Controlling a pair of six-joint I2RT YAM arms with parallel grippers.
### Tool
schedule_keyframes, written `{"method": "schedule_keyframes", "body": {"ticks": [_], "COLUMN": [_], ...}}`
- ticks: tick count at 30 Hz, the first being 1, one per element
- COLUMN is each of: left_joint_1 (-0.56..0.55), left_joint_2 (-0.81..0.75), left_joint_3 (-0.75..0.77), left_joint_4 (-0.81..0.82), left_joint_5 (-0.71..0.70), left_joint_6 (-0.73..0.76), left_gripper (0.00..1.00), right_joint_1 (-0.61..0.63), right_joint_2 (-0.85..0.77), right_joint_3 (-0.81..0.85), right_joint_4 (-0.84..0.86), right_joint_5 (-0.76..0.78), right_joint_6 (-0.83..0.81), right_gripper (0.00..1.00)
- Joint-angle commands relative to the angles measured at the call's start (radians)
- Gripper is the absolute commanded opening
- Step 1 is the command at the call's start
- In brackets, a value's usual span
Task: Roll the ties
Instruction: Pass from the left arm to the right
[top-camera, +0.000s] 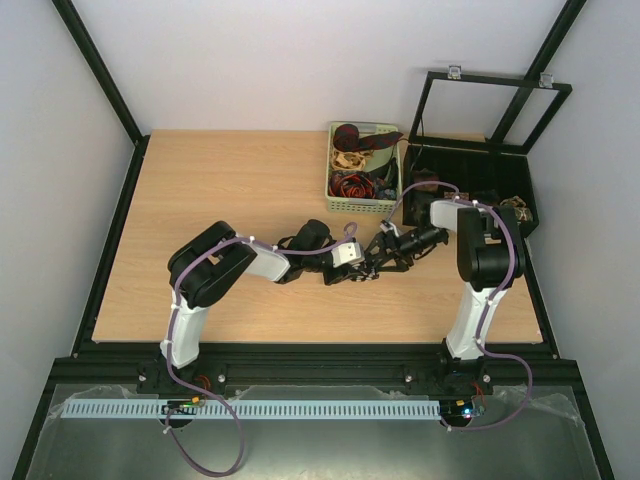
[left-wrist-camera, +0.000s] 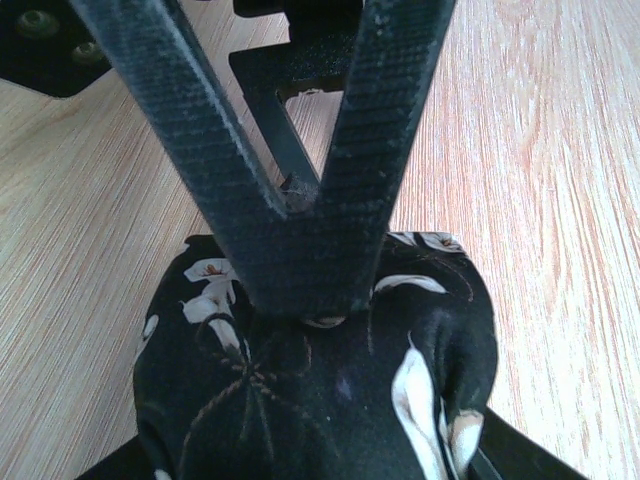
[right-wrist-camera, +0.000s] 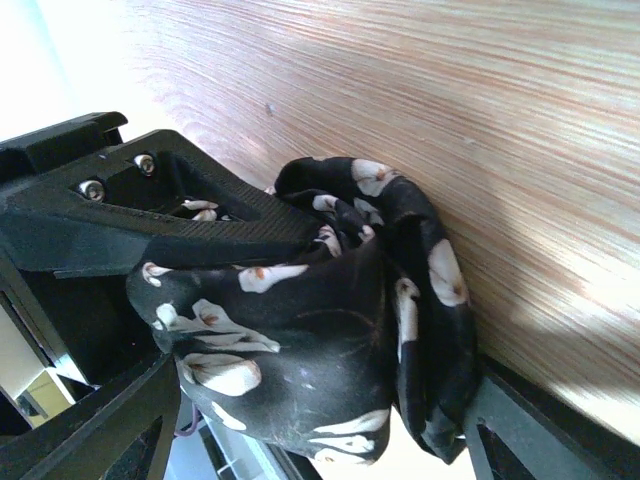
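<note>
A black tie with white flowers is wound into a coil just above the wooden table, where both arms meet. My left gripper is shut on the coil, its fingers at the coil's two sides. In the top view it points right. My right gripper stands open, with the same coil between its wide-set fingers. It reaches in from the right. Its fingers cross above the coil in the left wrist view. More ties lie in a green basket.
The basket stands at the back centre of the table. A black case with its lid raised sits at the back right and holds small coils. A black frame edges the table.
</note>
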Motion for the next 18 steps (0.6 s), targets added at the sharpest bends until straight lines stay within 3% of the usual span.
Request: {"method": "schedule_keyframes", "body": {"ticks": [1,5,11,15,17,18], "left_joint_1": [-0.006,-0.007,-0.007,-0.006,-0.007,-0.007], "left_joint_2": [0.055,0.057,0.061,0.062,0.064,0.061], "left_joint_3": [-0.035,-0.031,-0.027,-0.023,-0.021,-0.02], "left_joint_4": [-0.172,-0.178,-0.181,-0.186,-0.187,-0.187], "left_joint_5": [-0.041,-0.041,-0.041,-0.041,-0.042,-0.043], "left_joint_6": [0.002,0.005,0.006,0.006,0.003,0.0], "left_gripper": [0.37,0.37,0.37,0.39,0.44,0.5], "right_joint_1": [0.029,0.046,0.064,0.067,0.067,0.067], "right_joint_2": [-0.022,-0.04,-0.027,-0.031,-0.031,-0.031], "right_joint_3": [-0.007,-0.005,0.019,0.02,0.026,0.028], "right_joint_4": [0.01,0.019,-0.011,-0.006,-0.008,-0.01], "right_joint_5": [-0.062,-0.076,-0.013,0.027,0.034,0.036], "right_joint_6": [-0.002,0.005,-0.023,-0.022,-0.022,-0.021], "right_gripper": [0.76,0.7,0.49,0.19,0.04,0.02]}}
